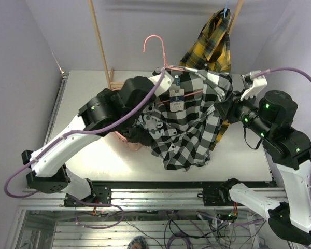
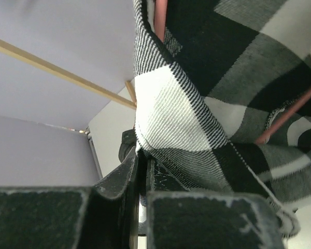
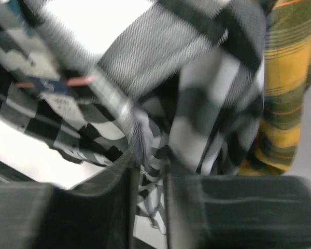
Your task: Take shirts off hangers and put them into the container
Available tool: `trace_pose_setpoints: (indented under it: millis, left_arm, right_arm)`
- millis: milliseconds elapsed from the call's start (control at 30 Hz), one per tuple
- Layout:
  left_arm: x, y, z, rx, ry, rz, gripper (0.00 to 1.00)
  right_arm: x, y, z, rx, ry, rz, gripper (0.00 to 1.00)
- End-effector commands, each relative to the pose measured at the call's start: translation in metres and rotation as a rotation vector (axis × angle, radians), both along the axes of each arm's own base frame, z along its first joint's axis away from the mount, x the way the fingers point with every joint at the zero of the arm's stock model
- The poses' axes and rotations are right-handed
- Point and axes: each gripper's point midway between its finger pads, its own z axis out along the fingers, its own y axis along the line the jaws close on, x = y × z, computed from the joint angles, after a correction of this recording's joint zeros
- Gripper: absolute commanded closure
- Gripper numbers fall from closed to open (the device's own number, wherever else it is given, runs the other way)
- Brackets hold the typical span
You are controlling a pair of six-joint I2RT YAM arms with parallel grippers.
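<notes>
Left wrist view: black-and-white shirt (image 2: 171, 114) is being pinched in left claw (image 2: 141, 155), apparently to strip pink hanger (image 2: 287, 111); right claw (image 3: 147, 166) narrow, grip cannot be told.

The check shirt (image 1: 189, 129), black and white, hangs bunched on the pink hanger (image 1: 163, 50), whose hook points up. Behind it to the right, the yellow shirt (image 1: 210, 46) hangs from the blue hanger (image 1: 226, 10). The pink basket (image 1: 125, 142) shows, mostly hidden, at the check shirt's left edge.
</notes>
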Motion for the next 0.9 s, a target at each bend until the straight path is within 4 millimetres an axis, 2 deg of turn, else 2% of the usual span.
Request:
trace_pose_setpoints:
  millis: [0, 100, 233, 400, 533, 700, 867]
  left_arm:
    - [0.009, 0.01, 0.009, -0.072, -0.039, 0.115, 0.93]
    - [0.012, 0.001, 0.012, -0.106, -0.043, 0.106, 0.93]
    - [0.012, -0.006, 0.02, -0.15, -0.045, 0.084, 0.93]
    - [0.009, -0.01, 0.02, -0.163, -0.027, 0.055, 0.93]
    - [0.007, -0.011, 0.015, -0.165, -0.007, 0.043, 0.93]
    - [0.003, -0.009, 0.009, -0.171, 0.011, 0.031, 0.93]
    - [-0.002, -0.006, 0.005, -0.174, 0.026, 0.02, 0.93]
  right_arm:
    - [-0.015, -0.013, -0.005, 0.004, -0.003, -0.03, 0.65]
    - [-0.021, -0.006, -0.01, 0.042, -0.011, 0.009, 0.52]
    - [-0.018, 0.011, -0.037, 0.087, 0.025, 0.069, 0.48]
    - [-0.001, 0.025, -0.081, 0.117, 0.072, 0.081, 0.44]
    - [0.019, 0.033, -0.093, 0.15, 0.057, 0.058, 0.44]
    - [0.042, 0.039, -0.09, 0.186, 0.007, 0.034, 0.44]
    - [0.066, 0.036, -0.112, 0.177, 0.012, -0.042, 0.45]
